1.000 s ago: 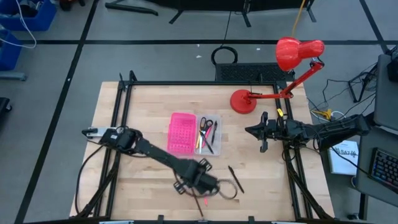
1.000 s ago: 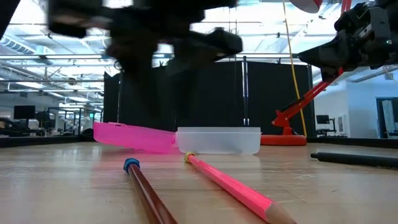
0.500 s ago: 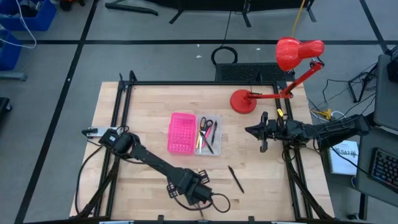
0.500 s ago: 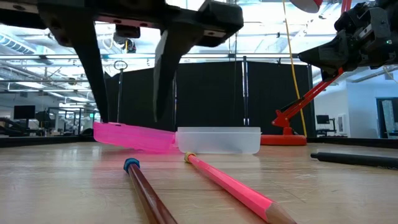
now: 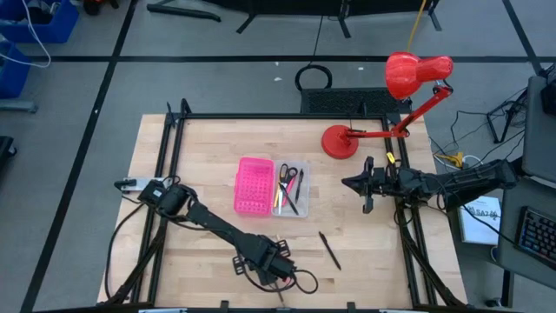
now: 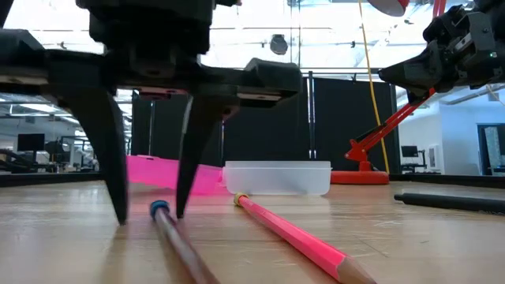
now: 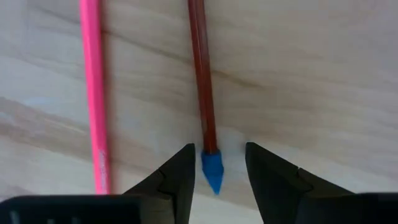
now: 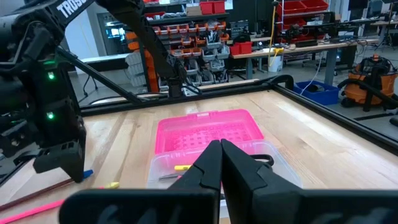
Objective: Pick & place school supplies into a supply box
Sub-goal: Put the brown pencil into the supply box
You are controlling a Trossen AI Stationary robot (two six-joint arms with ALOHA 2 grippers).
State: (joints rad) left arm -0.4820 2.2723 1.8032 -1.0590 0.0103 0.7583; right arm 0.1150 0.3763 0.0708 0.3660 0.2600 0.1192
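Left gripper (image 7: 216, 171) low at bottom center of high view, fingers spread, straddling blue-capped brown pencil (image 7: 204, 93), tips on the table (image 5: 200, 156), not clamped. Pink pencil (image 7: 94, 93) just beside. Black pen (image 5: 328, 249) lower right of center. Clear box (image 5: 290, 188) mid-frame holding scissors (image 5: 288, 173). Right gripper (image 8: 221, 163) at right edge, fingers pressed together, empty.
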